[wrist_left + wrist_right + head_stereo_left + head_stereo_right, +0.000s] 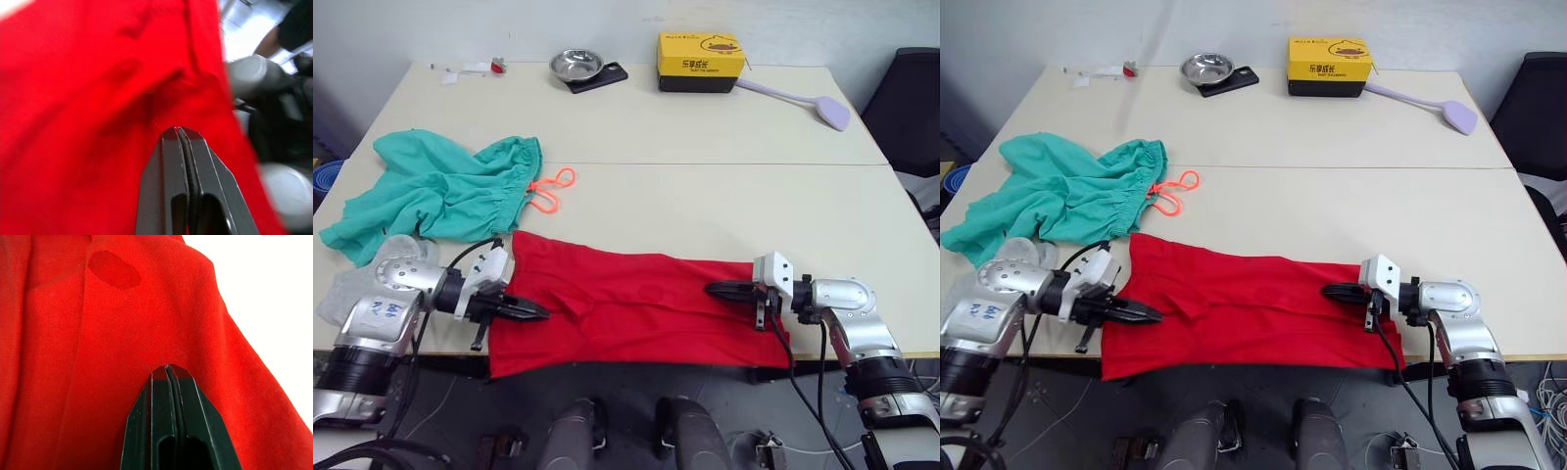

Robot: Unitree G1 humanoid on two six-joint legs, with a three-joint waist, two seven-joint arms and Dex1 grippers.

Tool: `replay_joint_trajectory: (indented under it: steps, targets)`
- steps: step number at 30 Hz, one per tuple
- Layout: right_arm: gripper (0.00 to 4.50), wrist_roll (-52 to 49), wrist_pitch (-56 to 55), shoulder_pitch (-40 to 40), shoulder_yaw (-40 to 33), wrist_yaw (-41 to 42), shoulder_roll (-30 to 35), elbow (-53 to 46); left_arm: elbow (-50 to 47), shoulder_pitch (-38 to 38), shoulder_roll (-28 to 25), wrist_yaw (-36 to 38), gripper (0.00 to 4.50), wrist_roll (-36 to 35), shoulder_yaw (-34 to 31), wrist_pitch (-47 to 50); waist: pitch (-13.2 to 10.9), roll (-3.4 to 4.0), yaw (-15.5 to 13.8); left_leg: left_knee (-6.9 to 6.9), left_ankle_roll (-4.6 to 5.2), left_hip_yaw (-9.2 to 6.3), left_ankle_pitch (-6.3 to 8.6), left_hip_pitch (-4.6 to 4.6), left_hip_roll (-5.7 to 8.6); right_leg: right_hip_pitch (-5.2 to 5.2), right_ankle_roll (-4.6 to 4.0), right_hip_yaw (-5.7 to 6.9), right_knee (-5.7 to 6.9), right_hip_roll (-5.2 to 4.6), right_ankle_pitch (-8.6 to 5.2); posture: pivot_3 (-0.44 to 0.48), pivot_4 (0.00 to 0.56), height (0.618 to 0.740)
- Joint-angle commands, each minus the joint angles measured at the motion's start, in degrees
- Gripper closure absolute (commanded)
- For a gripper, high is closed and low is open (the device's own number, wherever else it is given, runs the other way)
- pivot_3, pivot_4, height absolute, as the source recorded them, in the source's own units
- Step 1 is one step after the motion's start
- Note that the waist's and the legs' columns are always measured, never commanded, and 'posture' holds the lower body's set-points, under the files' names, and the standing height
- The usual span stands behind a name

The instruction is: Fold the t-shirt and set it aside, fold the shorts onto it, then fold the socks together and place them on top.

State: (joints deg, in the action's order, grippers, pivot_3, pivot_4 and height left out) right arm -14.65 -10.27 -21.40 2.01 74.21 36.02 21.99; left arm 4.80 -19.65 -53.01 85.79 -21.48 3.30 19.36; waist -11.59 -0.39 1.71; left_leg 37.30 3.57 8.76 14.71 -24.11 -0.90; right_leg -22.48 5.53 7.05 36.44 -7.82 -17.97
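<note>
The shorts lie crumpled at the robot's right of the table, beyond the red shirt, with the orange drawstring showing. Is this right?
Not quite: the shorts lie at the robot's left of the table, not its right, as the left eye view shows. The rest holds: they are crumpled, beyond the shirt, with the orange drawstring showing.

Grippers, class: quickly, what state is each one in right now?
Left gripper: closed over the t-shirt.
Right gripper: closed over it too.

Bright red t-shirt (636, 308), teal-green shorts (435, 191) with neon orange drawstring (548, 191), yellow-and-black box (700, 61), lilac flat tool (803, 101), steel bowl (576, 65), cream table (705, 186)
</note>
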Motion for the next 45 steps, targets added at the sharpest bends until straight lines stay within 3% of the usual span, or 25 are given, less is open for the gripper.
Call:
replay_joint_trajectory:
  steps: [1,5,12,20,28,36,42,45]
  targets:
    - [4.5,0.19,-0.15,0.09,0.22,0.12,-0.01,0.11,-6.27,1.77,-4.04,2.6,4.46,-4.91,-2.22,7.18,0.0,0.0,-0.03,0.01,-0.01,-0.01,0.01,0.0,0.0,0.0,0.0,-0.01,0.01,-0.01,0.0,0.0,0.15,0.74]
    - [4.5,0.21,0.1,-0.17,0.27,0.26,0.04,0.08,-7.81,0.0,-1.69,-2.26,4.46,-12.76,-8.43,12.79,0.0,0.0,-0.13,0.01,-0.09,-0.06,0.05,-0.01,0.02,0.01,-0.01,-0.01,0.0,-0.07,0.0,0.0,0.15,0.74]
    - [4.5,0.36,-0.01,-0.96,0.39,0.52,-0.1,0.73,3.16,-4.88,6.06,-14.41,4.46,2.55,-4.73,-5.96,0.0,0.0,-0.09,0.01,0.03,-0.05,-0.02,0.0,0.07,0.03,0.0,0.03,0.05,-0.04,0.0,0.0,0.15,0.74]
    - [4.5,0.54,0.86,-1.68,0.82,0.23,-0.77,-0.07,12.72,-5.9,8.71,-14.76,4.46,11.51,0.8,-20.84,0.0,-0.01,-0.08,0.01,0.03,0.04,-0.02,-0.01,0.04,-0.03,-0.01,0.0,0.05,0.01,0.0,0.0,0.15,0.74]
    - [4.5,0.57,1.96,-1.63,0.93,-0.24,-0.98,-1.17,7.94,-1.11,4.51,-0.39,4.46,1.63,-1.77,-15.16,0.0,-0.01,0.1,-0.01,0.02,0.03,-0.01,-0.01,0.02,-0.06,-0.01,0.0,0.06,-0.03,0.0,0.0,0.15,0.74]
    - [4.5,0.54,2.83,-1.65,1.23,-0.62,-1.14,-1.87,2.86,2.21,-0.51,3.62,4.46,-0.62,-2.07,-10.46,0.0,-0.01,0.02,-0.01,-0.02,0.01,0.03,-0.01,0.04,-0.05,-0.01,0.0,0.05,-0.12,-0.01,0.0,0.15,0.74]
    - [4.5,0.55,2.99,-1.76,1.29,-0.78,-0.98,-1.85,-3.46,4.29,-3.53,3.23,4.46,-6.47,-3.81,-2.77,0.0,0.0,0.0,-0.06,-0.23,0.01,0.15,-0.01,0.04,-0.06,-0.02,-0.01,0.02,-0.12,-0.01,0.0,0.15,0.74]
    - [4.5,-1.36,3.44,-1.37,0.54,0.6,-0.57,-3.45,-5.55,-1.23,3.97,-7.04,4.46,-15.93,-9.58,4.63,0.0,0.0,-0.28,-0.03,-0.23,-0.01,0.15,-0.01,0.04,-0.02,-0.02,-0.01,0.02,-0.12,-0.01,0.0,0.15,0.74]
